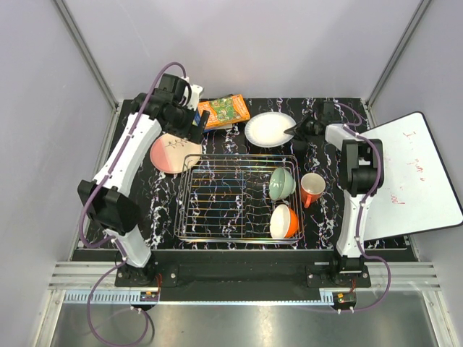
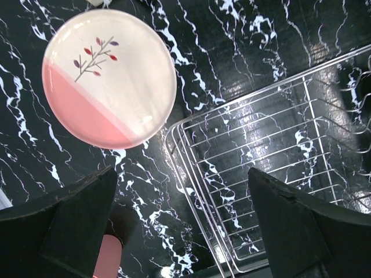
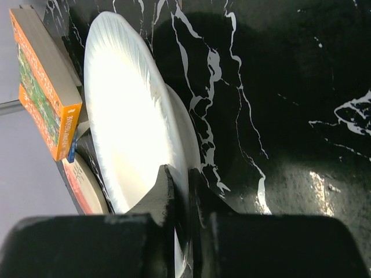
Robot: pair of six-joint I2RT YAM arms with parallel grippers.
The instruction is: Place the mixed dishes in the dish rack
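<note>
My right gripper (image 1: 295, 130) (image 3: 181, 185) is shut on the right rim of the white plate (image 1: 269, 129) (image 3: 124, 127) at the back of the table. The pink-and-cream plate (image 1: 173, 152) (image 2: 110, 78) lies flat left of the dish rack (image 1: 217, 206) (image 2: 261, 162). My left gripper (image 1: 187, 129) (image 2: 181, 171) hangs open above the rack's far-left corner, holding nothing. A pale green bowl (image 1: 282, 183) and an orange bowl (image 1: 284, 221) sit in the rack's right end. The orange-red mug (image 1: 312, 189) stands just right of the rack. A pink cup (image 2: 107, 258) shows by my left finger.
Colourful books (image 1: 224, 110) (image 3: 46, 98) lie at the back, just left of the white plate. A white board (image 1: 412, 173) rests off the table's right edge. Grey walls close in the sides and back.
</note>
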